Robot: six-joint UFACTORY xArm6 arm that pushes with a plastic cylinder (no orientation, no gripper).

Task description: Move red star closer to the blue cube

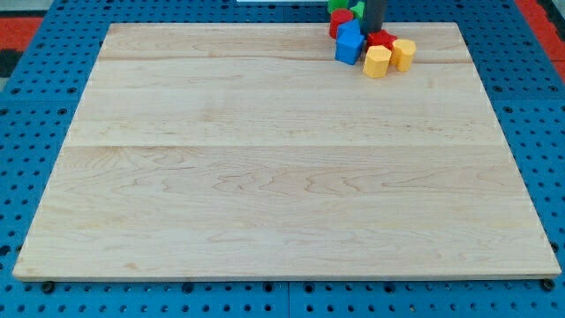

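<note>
Camera view: a pale wooden counter (282, 177) made of joined planks lies on a blue perforated base (35, 115), with red matting (22, 18) visible at the view's top corners. All blocks crowd the counter's top edge, right of centre. The blue cube (350, 43) sits at the cluster's left; the red star (381, 39) lies just to its right, touching or nearly so, partly hidden behind two yellow blocks (378, 61) (403, 53). A red block (338, 21) and green blocks (340, 5) stand behind the cube. The dark rod descends among them; my tip (372, 32) ends between cube and star. No fingers are visible on this arm, so their state cannot be told.
</note>
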